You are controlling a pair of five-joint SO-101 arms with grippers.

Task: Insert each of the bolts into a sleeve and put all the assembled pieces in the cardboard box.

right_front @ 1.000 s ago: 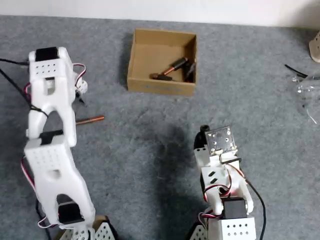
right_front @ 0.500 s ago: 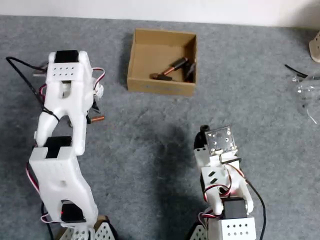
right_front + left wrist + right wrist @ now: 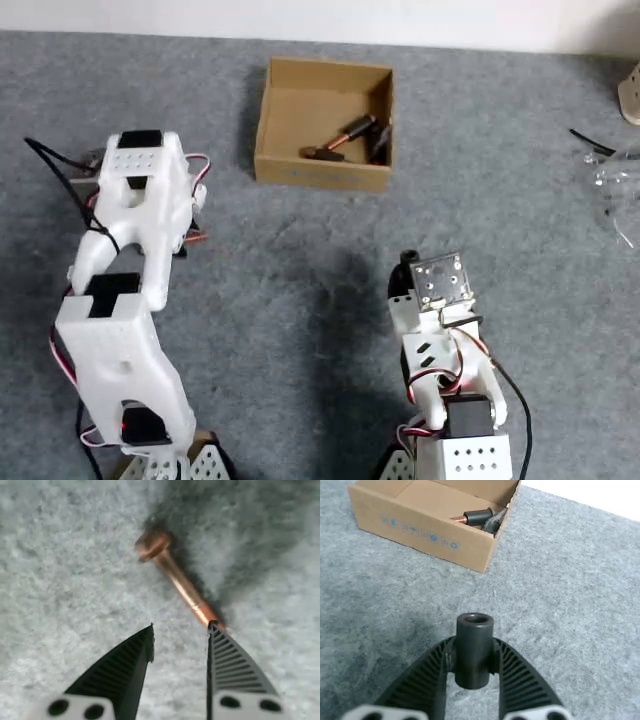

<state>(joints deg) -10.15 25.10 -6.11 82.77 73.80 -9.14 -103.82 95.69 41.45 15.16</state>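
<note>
A copper bolt (image 3: pixel 175 577) lies on the grey carpet, and its tip peeks out beside the left arm in the high view (image 3: pixel 196 238). My left gripper (image 3: pixel 181 629) hovers open just over the bolt's threaded end, with one fingertip (image 3: pixel 214 630) right at it. My right gripper (image 3: pixel 474 649) is shut on a black sleeve (image 3: pixel 475 630), held upright with its bore facing up. The right arm (image 3: pixel 440 300) stands at the front of the table. The cardboard box (image 3: pixel 320 172) sits at the back centre, with assembled bolt-and-sleeve pieces (image 3: pixel 348 134) inside. The box (image 3: pixel 410 520) lies ahead of the sleeve.
Clear plastic bits and a black cable (image 3: pixel 608 168) lie at the far right, and a beige object (image 3: pixel 630 95) is at the right edge. Open carpet stretches between the two arms and in front of the box.
The left arm has swung right and nearer, over the bolt, so that most of the bolt is now hidden in the high view. The right arm has kept still.
</note>
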